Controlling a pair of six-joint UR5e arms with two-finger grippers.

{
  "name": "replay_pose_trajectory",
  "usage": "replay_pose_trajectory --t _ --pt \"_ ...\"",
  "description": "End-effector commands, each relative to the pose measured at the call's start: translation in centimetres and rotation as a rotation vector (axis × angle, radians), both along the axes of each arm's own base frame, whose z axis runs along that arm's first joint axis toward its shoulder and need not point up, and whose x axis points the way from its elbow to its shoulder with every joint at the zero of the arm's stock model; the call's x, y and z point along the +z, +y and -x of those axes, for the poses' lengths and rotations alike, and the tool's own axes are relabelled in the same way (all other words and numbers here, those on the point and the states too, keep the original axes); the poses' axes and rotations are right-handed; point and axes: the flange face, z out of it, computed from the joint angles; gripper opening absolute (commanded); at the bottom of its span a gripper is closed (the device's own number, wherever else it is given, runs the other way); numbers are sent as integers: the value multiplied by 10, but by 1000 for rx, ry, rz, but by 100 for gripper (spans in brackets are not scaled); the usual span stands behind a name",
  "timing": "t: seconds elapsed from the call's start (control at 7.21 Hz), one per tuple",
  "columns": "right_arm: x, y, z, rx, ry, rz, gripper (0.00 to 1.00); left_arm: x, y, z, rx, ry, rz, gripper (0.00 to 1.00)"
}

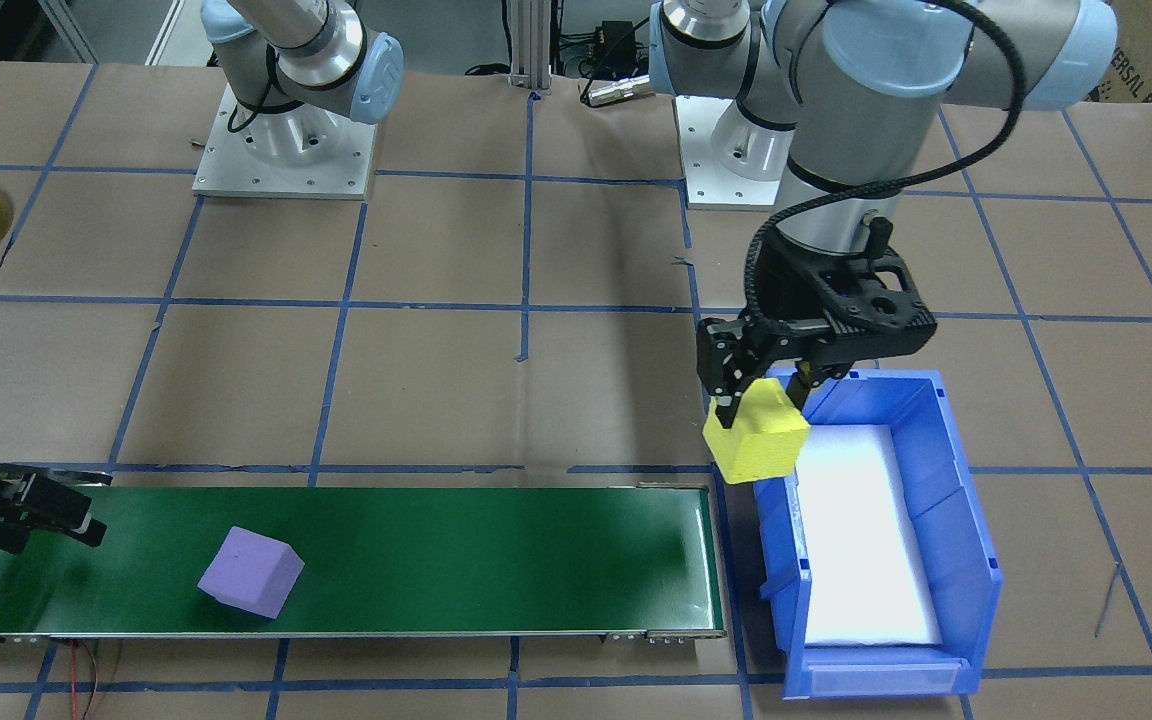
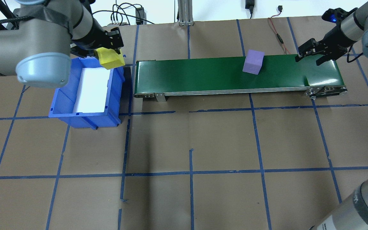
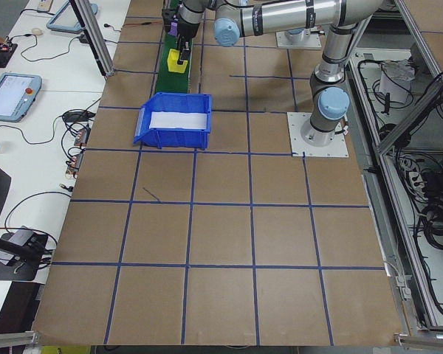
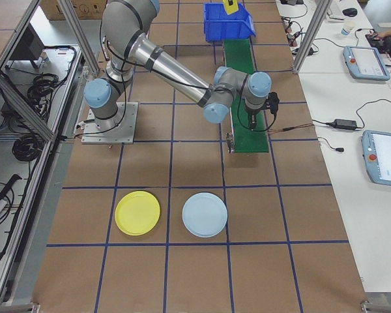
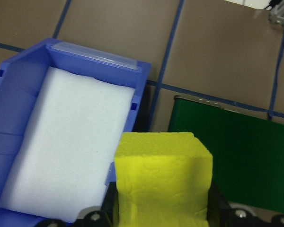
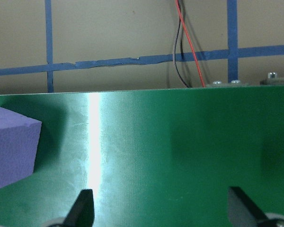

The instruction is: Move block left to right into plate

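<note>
left gripper: clamped on the yellow foam cube, held in the air over the corner of the blue rectangular plastic bin nearest the belt; cube tilted; fingers pressed to two opposite cube faces
yellow foam cube, wrist view: fills lower centre of frame, bin wall to one side below it, belt end to the other
blue bin: open-topped, white foam pad lining the floor; set just off the end of the dark green flat conveyor belt, not touching it as far as overhead shows
right gripper: spread wide, nothing between the fingers; low over the opposite end of the belt, contact with the belt surface not clear
purple foam cube: resting on the belt, slightly skewed, between belt middle and right gripper, apart from the fingertips; only an edge of it in right wrist view
small round yellow plastic plate: on the brown paper table on the robot's right side, well apart from belt and both cubes, nothing on it
pale blue round plate: just beside the yellow plate, not touching
table: blue tape grid across the paper
red and black wires: running off the belt frame past the right gripper end
</note>
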Motion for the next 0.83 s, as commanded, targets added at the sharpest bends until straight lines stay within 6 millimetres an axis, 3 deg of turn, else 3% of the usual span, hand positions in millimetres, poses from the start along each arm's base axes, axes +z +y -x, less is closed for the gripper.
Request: replay_pose_trajectory --t 0.0,0.14,0.28,0.55,0.69 --pt "0 0 0 0 -1 1 100 -43 -14 26 -59 85 -47 65" --pt "2 -1 0 -2 0 3 100 -79 -31 28 -59 83 -76 65" --pt "6 -2 1 -23 1 5 100 -100 -42 31 -63 83 -64 65" --pt "22 -9 -9 -75 1 12 100 -117 -50 31 -64 81 -68 65" --pt "22 -12 -26 -87 -5 0 100 -125 -52 31 -62 78 -72 65"
